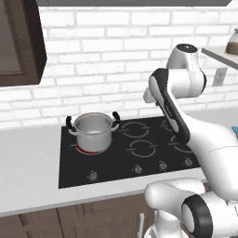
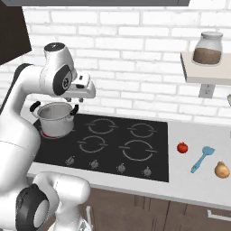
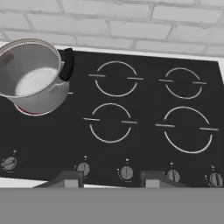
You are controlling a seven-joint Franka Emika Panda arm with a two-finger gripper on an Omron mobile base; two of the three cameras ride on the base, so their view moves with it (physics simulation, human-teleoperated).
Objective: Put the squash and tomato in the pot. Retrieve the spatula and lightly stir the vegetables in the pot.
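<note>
Nothing's been picked up yet: the empty-looking shiny steel pot (image 2: 55, 118) sits at the cooktop's back-left, the end effector (image 3: 111, 178) is held narrow and empty, so the tan-yellow squash (image 2: 221, 169) near the bench's right edge probably gets grabbed next.

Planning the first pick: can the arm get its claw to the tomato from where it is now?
Probably yes. The tomato lies in the open on the counter right of the cooktop, apart from the spatula; the claw holds nothing, though a long swing is needed.
</note>
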